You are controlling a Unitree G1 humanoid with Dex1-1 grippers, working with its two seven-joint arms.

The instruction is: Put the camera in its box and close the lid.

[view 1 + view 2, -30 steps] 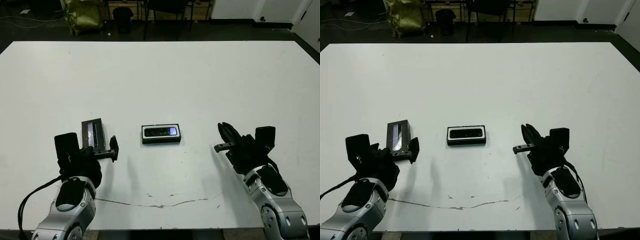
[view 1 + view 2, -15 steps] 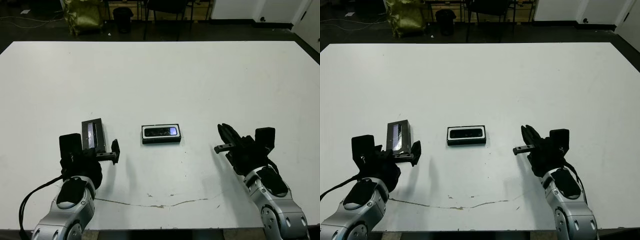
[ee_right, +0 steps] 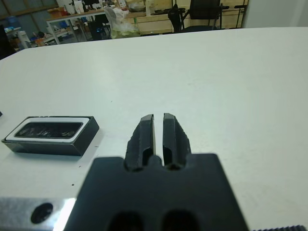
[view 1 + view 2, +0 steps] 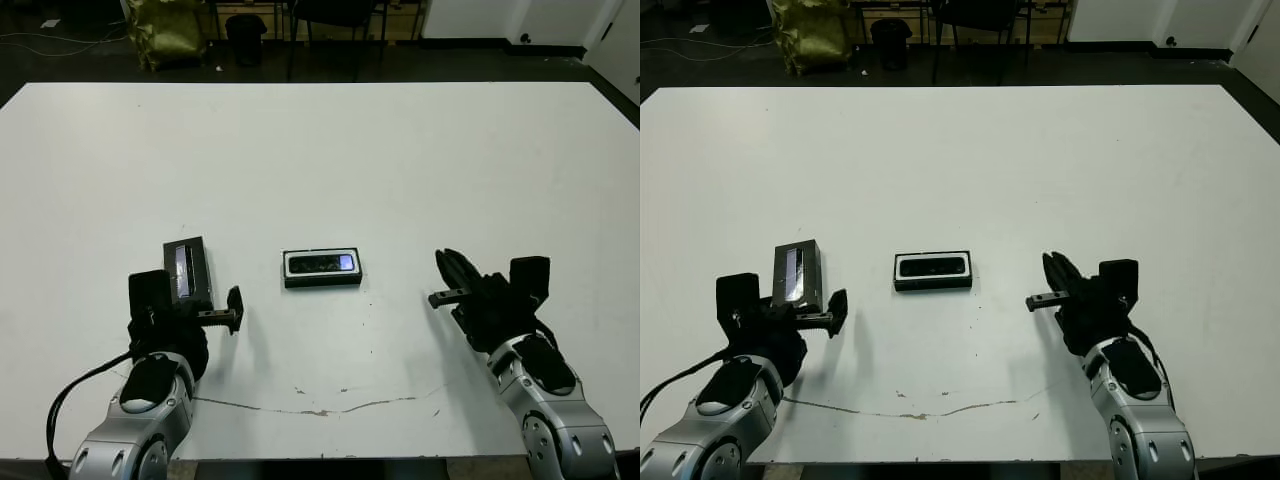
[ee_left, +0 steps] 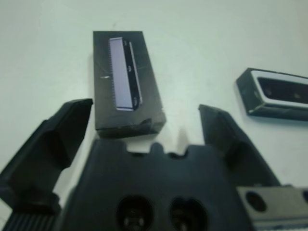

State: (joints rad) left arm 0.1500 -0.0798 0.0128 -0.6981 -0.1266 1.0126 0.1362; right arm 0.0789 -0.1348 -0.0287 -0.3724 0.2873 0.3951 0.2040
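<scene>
The box (image 4: pixel 322 268) sits mid-table, a black tray with a white lining. The camera (image 4: pixel 322 263) lies inside it, its bluish patch at the right end. To its left the lid (image 4: pixel 188 270) lies flat on the table, glossy strip up, apart from the box. My left gripper (image 4: pixel 193 303) is open just behind the lid's near end, its fingers (image 5: pixel 65 122) spread wider than the lid (image 5: pixel 124 82) and holding nothing. My right gripper (image 4: pixel 450 266) is shut and empty, to the right of the box (image 3: pixel 50 135), a finger's length away.
The white table (image 4: pixel 330 150) stretches wide beyond the box. A thin dark crack line (image 4: pixel 320 408) runs along the near edge between my arms. Past the far edge are a dark floor, a yellow bag (image 4: pixel 165 32) and chair legs.
My left gripper has moved slightly down toward the table, uncovering more of the lid. The right gripper, box and lid have not moved.
</scene>
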